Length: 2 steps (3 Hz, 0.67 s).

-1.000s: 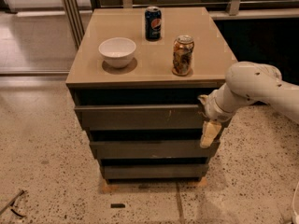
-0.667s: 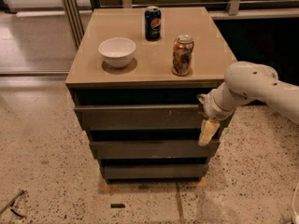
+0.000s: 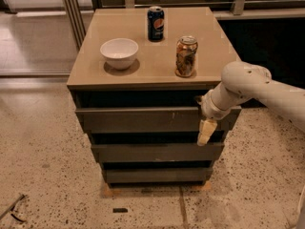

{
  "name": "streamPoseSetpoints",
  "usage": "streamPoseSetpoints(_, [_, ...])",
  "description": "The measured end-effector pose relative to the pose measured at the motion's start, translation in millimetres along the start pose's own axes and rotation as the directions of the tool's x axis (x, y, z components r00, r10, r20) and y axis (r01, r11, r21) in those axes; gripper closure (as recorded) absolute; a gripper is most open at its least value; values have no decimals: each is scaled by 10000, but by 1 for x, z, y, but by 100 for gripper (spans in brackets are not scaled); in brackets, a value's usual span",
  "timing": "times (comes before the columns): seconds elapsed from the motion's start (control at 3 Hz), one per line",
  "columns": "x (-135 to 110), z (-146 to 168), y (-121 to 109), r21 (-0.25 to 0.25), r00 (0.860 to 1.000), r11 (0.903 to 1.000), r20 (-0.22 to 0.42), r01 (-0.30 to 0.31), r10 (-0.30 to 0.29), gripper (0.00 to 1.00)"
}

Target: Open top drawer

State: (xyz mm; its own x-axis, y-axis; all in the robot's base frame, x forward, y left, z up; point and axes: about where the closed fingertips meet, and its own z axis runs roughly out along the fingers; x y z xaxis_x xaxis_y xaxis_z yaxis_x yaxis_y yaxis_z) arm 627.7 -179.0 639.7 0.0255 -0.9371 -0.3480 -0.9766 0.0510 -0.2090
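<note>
The top drawer [image 3: 138, 120] sits just under the cabinet [image 3: 143, 78] top, and its front stands hardly, if at all, proud of the two fronts below, so it looks shut or barely started. The gripper [image 3: 206, 131] hangs at the drawer's right end, pointing down, against or just before the front; it is open and holding nothing. The reach seems done; nearly the whole pull is left

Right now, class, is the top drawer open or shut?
Shut, it seems, though a dark gap shows above the top drawer front. The hand is at its right end.
</note>
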Motion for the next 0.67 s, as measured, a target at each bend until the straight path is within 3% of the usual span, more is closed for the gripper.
streamPoseSetpoints(0.67, [-5,10,1,-453,10000,9990,71,58,-55,0])
